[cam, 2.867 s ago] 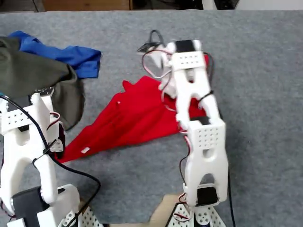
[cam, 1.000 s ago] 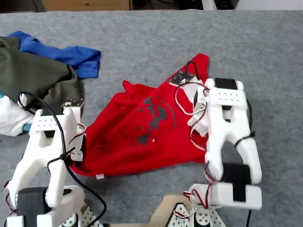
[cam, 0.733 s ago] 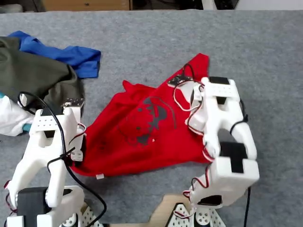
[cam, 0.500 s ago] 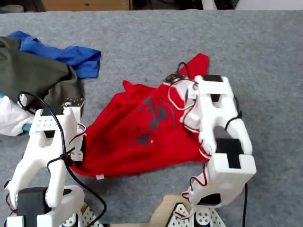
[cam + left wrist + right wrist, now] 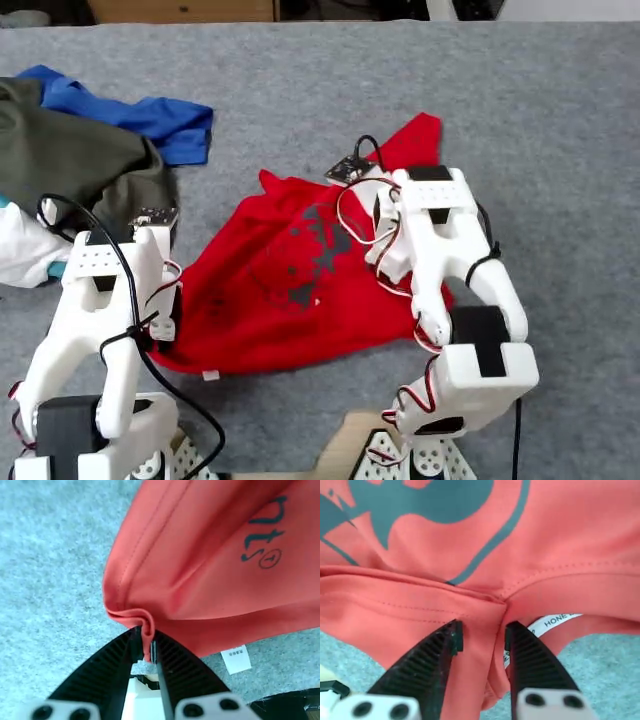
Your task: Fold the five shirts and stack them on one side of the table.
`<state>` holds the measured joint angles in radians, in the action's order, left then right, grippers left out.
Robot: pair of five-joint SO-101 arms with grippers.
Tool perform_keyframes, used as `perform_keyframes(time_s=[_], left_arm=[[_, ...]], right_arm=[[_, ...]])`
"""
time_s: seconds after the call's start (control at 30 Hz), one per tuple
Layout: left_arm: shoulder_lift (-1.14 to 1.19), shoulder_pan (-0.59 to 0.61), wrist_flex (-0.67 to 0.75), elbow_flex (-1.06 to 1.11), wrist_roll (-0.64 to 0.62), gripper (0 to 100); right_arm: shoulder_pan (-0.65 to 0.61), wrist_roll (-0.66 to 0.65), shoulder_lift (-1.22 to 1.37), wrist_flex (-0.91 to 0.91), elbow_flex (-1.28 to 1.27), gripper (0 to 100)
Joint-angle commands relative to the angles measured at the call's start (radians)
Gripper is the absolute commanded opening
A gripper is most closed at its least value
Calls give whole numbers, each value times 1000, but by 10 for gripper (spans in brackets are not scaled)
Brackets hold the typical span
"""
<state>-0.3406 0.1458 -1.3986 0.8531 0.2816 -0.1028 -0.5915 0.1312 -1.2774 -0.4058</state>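
A red shirt (image 5: 265, 290) with a dark print lies spread in the middle of the grey table. My left gripper (image 5: 165, 330) is at the shirt's near-left corner, and in the left wrist view it (image 5: 145, 639) is shut on a small fold of the red hem (image 5: 130, 614). A white tag (image 5: 235, 659) hangs from the edge beside it. My right gripper (image 5: 383, 237) hangs over the shirt's right part. In the right wrist view it (image 5: 482, 632) stands open, with a fold of the shirt (image 5: 560, 545) lying between its fingers.
At the far left lies a pile of other shirts: an olive-green one (image 5: 70, 150), a blue one (image 5: 150, 120) and a white one (image 5: 20, 255). Bare grey table (image 5: 560, 130) stretches to the right and behind the red shirt.
The shirt went from a stretched-out strip to lying spread with its print up. Over the last second my right arm has slid left over the shirt. The left arm has kept still.
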Motion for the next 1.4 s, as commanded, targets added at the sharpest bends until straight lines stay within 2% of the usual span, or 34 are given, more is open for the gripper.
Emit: perform_keyframes(time_s=[0.0,0.1,0.23,0.33,0.57,0.8,1.23,1.37], left_arm=[[-19,-2,3,0,-8,19],[-19,-2,3,0,-8,19],[-19,-2,3,0,-8,19],[-19,-2,3,0,-8,19],[-19,-2,3,0,-8,19],[-19,0,3,0,-8,19],[-19,0,8,0,-8,19],[-19,0,8,0,-8,19]], right_arm=[[15,26,-120,0,-7,148],[21,31,-226,0,-45,148],[-41,32,-357,17,-150,148],[-61,31,-372,91,-211,149],[-54,8,-140,129,-137,149],[24,5,68,123,10,149],[58,-25,105,124,73,150],[58,-58,124,124,94,209]])
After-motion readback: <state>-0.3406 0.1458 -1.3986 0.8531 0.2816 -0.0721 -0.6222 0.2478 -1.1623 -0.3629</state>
